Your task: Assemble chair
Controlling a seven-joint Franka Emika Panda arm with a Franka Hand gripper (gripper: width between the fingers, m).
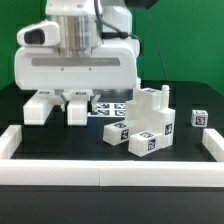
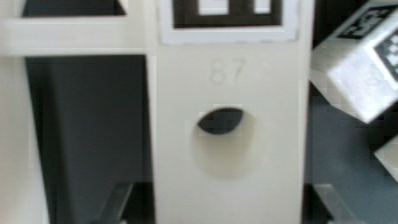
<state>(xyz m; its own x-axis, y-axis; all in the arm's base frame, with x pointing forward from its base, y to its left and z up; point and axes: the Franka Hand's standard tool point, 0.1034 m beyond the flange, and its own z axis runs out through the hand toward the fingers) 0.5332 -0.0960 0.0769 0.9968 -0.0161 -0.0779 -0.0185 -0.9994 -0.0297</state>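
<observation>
1. The chair is seen in separate parts on the black table (image 1: 60, 140). A stepped cluster of white blocks (image 1: 147, 125) bearing tags is set right of centre in the exterior view.
2. A small tagged cube (image 1: 200, 118) is placed apart, on the exterior view's right of that cluster.
3. The gripper's wide white housing (image 1: 75, 70) is seen at the left of the exterior view, at the end of the arm (image 1: 75, 20). Two white blocks (image 1: 38, 106) are seen under it.
4. In the wrist view, a white bar (image 2: 222, 160) with a dark round hole (image 2: 217, 120) is clamped by its sides between the dark fingers (image 2: 135, 205) of the gripper (image 2: 226, 205), the jaws partly apart.
5. The marker board (image 1: 110, 105) is seen between gripper and cluster. The border rail (image 1: 110, 172) is laid along the near edge.
</observation>
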